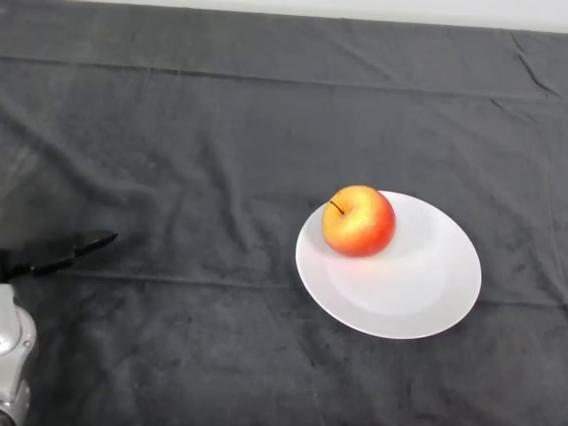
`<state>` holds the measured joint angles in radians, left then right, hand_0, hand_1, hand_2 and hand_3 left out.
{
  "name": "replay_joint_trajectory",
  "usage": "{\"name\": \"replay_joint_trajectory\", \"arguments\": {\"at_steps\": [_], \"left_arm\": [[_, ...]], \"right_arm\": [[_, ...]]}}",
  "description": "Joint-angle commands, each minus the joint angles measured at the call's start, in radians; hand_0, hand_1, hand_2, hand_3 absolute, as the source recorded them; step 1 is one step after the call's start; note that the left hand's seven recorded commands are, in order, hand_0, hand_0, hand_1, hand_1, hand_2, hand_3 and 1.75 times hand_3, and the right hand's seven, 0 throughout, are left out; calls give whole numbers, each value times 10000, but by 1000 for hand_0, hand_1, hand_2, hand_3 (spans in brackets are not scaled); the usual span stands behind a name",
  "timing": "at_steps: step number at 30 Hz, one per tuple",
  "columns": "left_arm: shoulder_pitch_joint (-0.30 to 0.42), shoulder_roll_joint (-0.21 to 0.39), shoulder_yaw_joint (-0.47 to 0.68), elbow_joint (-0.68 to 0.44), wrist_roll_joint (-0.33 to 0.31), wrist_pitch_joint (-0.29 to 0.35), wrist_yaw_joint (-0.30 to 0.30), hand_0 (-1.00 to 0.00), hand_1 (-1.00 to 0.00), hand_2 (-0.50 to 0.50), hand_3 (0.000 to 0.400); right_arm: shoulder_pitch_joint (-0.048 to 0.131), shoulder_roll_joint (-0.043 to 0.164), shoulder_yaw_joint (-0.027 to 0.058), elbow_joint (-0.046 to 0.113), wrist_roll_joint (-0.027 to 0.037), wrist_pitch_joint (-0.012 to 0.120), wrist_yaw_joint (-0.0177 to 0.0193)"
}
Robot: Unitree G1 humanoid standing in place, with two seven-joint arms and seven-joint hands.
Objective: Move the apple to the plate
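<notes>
A red and yellow apple (358,220) leans over, stem toward the left, on the left part of a white plate (417,288), right of the table's middle. My left hand (62,252) lies low at the far left edge, well apart from the plate. Its black fingers stretch out straight toward the right and hold nothing. The silver-grey arm (12,355) shows in the lower left corner.
A dark creased cloth (213,133) covers the whole table. The table's far edge runs along the top of the view, with a pale strip beyond it.
</notes>
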<state>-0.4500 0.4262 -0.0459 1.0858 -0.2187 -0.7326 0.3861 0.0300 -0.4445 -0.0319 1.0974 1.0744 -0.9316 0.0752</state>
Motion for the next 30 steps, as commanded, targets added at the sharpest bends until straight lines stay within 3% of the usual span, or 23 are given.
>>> {"name": "replay_joint_trajectory", "arguments": {"at_steps": [1, 15, 30], "left_arm": [[166, -192, 330, 408, -3, -233, -71, 0, 0, 0, 0], [54, -471, 444, 1131, 511, -33, 152, 0, 0, 0, 0], [-40, -323, 686, 1339, 775, 150, -1, 0, 0, 0, 0]], "right_arm": [[912, 1683, 624, 919, -29, 1355, -50], [904, 1683, 632, 937, -12, 1347, -39], [898, 1682, 642, 949, 4, 1342, -31]]}}
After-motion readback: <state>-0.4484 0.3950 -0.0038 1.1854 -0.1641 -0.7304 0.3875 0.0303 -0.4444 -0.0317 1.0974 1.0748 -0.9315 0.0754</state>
